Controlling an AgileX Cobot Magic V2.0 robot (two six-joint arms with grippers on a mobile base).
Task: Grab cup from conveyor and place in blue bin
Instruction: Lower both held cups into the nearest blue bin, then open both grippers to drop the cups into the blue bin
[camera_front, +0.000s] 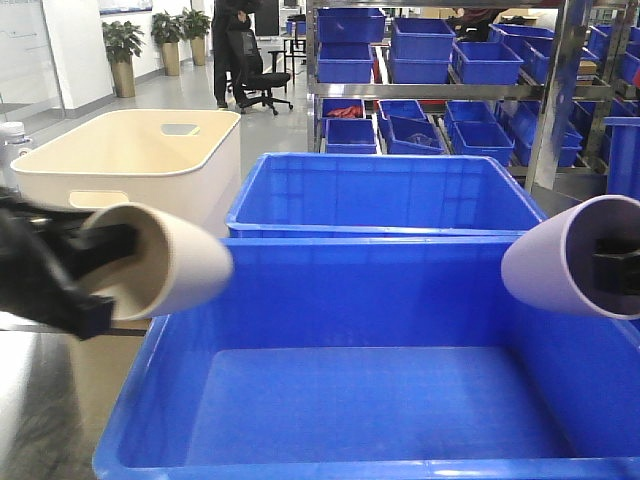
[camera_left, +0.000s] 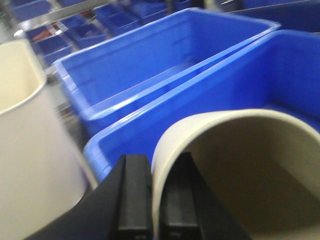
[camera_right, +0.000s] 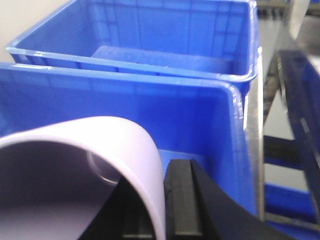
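Fingers of the left gripper pinched the beige cup by its rim; the right gripper clamped the lilac cup likewise, both cups sideways above opposite edges of the near blue bin.

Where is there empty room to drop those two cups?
The near bin has a bare floor, wall to wall, between the beige cup and lilac cup. The far bin and cream tub behind look empty too. Only the back shelves are packed.
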